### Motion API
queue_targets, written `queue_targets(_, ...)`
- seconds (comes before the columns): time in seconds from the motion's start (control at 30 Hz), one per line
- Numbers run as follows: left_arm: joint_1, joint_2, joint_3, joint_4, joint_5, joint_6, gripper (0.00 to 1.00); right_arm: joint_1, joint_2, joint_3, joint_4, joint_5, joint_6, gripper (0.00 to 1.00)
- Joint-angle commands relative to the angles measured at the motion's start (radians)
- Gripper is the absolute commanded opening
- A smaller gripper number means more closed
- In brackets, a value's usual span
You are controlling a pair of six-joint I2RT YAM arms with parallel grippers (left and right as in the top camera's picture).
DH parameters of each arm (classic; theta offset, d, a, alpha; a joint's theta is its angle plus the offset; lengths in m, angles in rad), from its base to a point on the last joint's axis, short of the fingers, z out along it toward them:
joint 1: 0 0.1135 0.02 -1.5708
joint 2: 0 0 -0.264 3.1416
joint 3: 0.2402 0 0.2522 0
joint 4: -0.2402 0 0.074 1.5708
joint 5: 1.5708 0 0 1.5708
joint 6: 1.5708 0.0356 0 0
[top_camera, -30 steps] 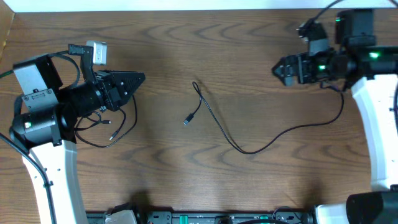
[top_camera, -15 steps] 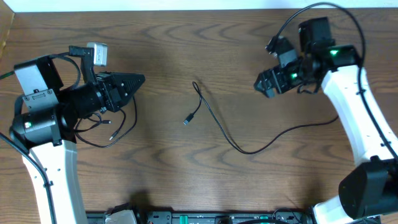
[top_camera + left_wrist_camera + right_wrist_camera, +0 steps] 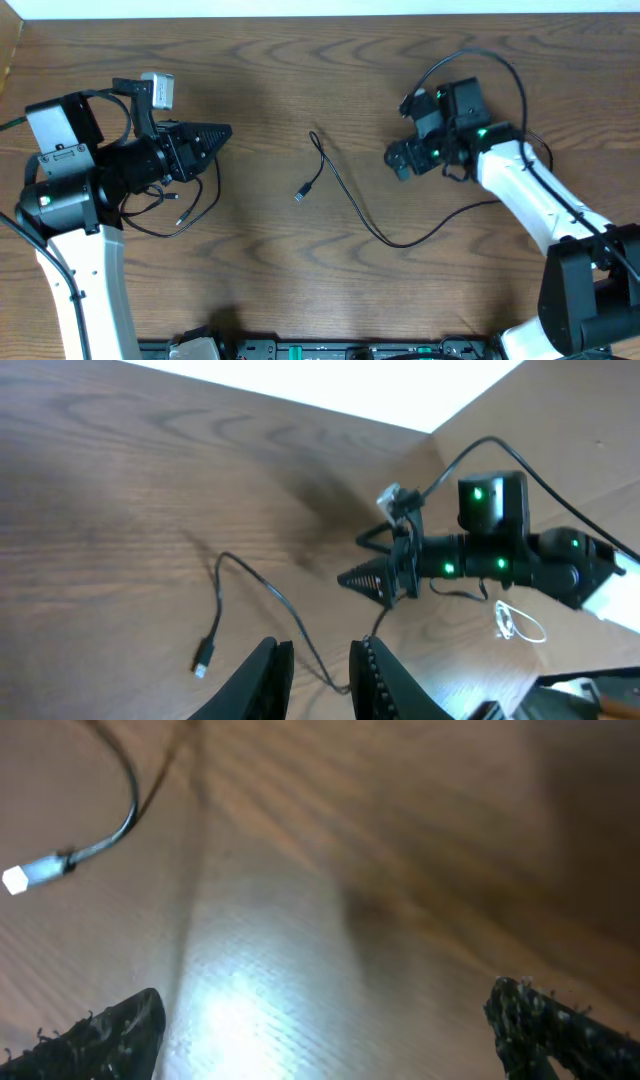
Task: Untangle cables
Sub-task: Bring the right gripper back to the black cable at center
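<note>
The long black cable point(image 3: 345, 205) lies loose in the middle of the tabletop point(image 3: 300, 60), and neither arm touches it. Its plug end point(image 3: 302, 193) sits near the centre. From there the cord climbs to a sharp bend point(image 3: 314, 136), then sweeps in one broad curve toward the right arm, where its far end slips out of sight. Its long axis runs roughly side to side, from the centre out to the right.

The right claw point(image 3: 393, 160) hangs over bare wood, fingers spread wide with nothing between them. The bend and plug lie on its left-arm side, and the low curve of the cord passes on its near side. From its own camera the plug shows only at the upper left, well off the gap. This arm is much the nearer one.

The left claw point(image 3: 222, 131) points at the cable from well apart. Its fingers are drawn narrow, with a slit of wood showing between them and nothing held that I can see.

Under the left arm lie thin black cords point(image 3: 180, 212) with small plug tips; I cannot tell whether they touch the arm. A small white cord point(image 3: 517, 623) sits curled beside the right arm.

I would guess the right claw needs to shift toward the centre and come down crosswise over the cord. There is no box or tray in sight.
</note>
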Motion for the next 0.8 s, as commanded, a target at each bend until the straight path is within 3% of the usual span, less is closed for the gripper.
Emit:
queue_targets(0.0,0.002,-0.002,-0.001,0.002,-0.029,0.029,0.25,0.038,0.002,-0.028,-0.005,-0.099,-0.083,0.99)
queue_targets(0.2,0.002,-0.002,-0.001,0.001,-0.032,0.038,0.25,0.089,0.001,-0.027,-0.018,-0.215,-0.115,0.99)
queue_targets(0.43,0.002,-0.002,-0.001,0.002,-0.040,0.048,0.25,0.109,-0.027,-0.027,-0.044,-0.219,-0.119,0.99)
queue_targets(0.77,0.002,-0.002,-0.001,0.001,-0.040,0.048,0.25,0.169,-0.047,-0.035,-0.259,-0.208,-0.241,0.99)
